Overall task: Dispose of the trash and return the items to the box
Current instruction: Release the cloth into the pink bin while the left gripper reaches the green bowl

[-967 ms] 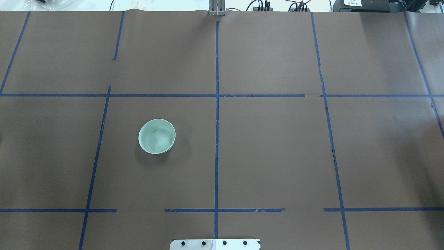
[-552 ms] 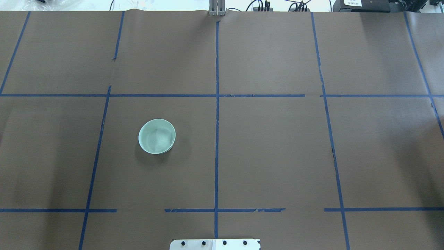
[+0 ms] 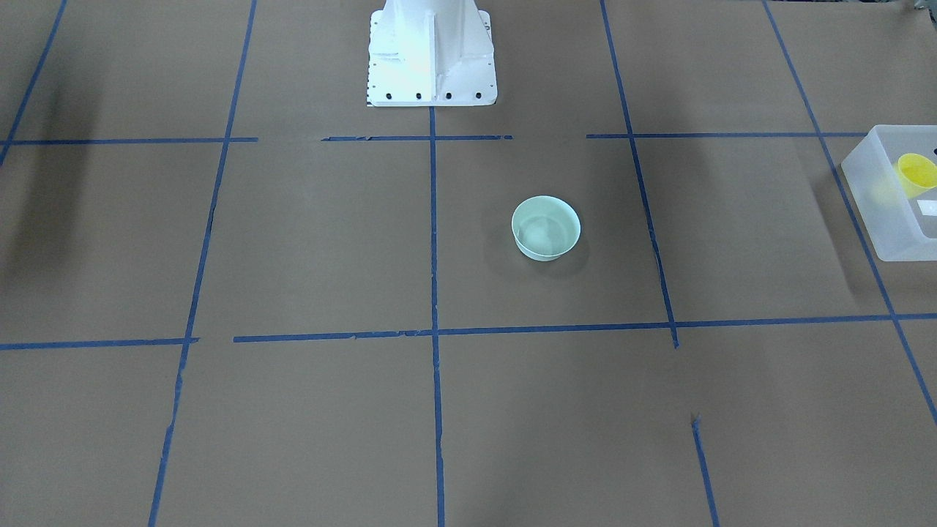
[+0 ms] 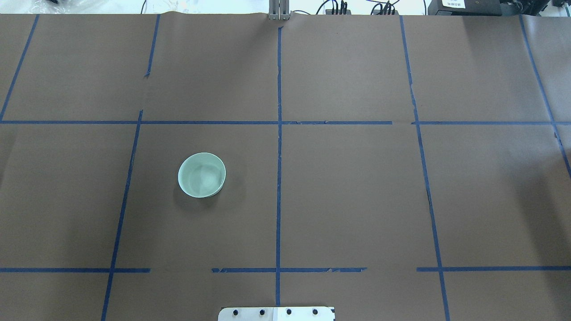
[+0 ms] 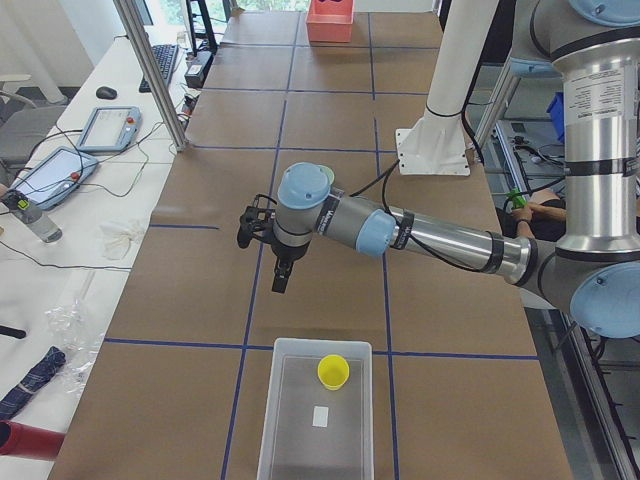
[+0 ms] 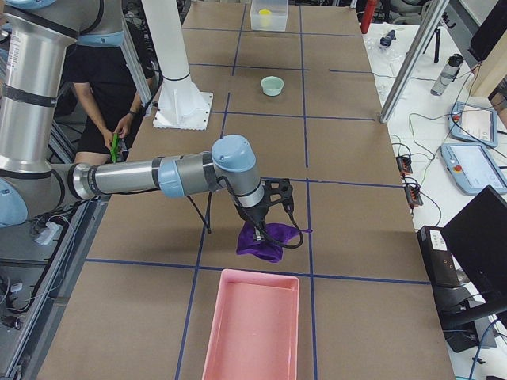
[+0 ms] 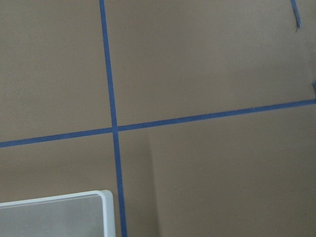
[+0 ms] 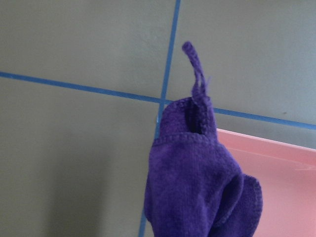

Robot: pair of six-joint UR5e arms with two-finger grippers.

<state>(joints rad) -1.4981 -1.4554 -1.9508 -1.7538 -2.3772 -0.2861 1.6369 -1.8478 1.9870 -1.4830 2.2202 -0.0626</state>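
Front-facing view: the white robot base (image 3: 432, 55) stands at the table's edge. A pale green bowl (image 3: 546, 228) sits upright out from the base, toward its left-arm side. Much farther from the base on that same side, cut by the frame edge, is the frosted bin (image 3: 875, 212), with the yellow cup (image 3: 916, 174) inside it. No arm appears.

Overhead view: only the base's bolted plate (image 4: 276, 314) and the bowl (image 4: 202, 174), forward and left of the base, show on the brown paper with its blue tape grid.

Left-end view: the left gripper (image 5: 282, 270) hangs above the table, out from the base and between it and the bin (image 5: 275, 420). Whether its jaws are apart or together cannot be told. The cup (image 5: 333, 372) lies in the bin near a small white label (image 5: 320, 416).

Right-end view: on the base's other side, a purple cloth (image 6: 263, 244) hangs at the right gripper (image 6: 257, 229), just short of a pink tray (image 6: 253, 324). The jaws are closed on the cloth. A person (image 6: 103, 79) stands behind the base.

Left wrist view: one rounded corner of the bin (image 7: 54, 215) shows beside crossing tape lines.

Right wrist view: the cloth (image 8: 197, 182) dangles close to the lens, with the tray (image 8: 281, 182) beyond it.
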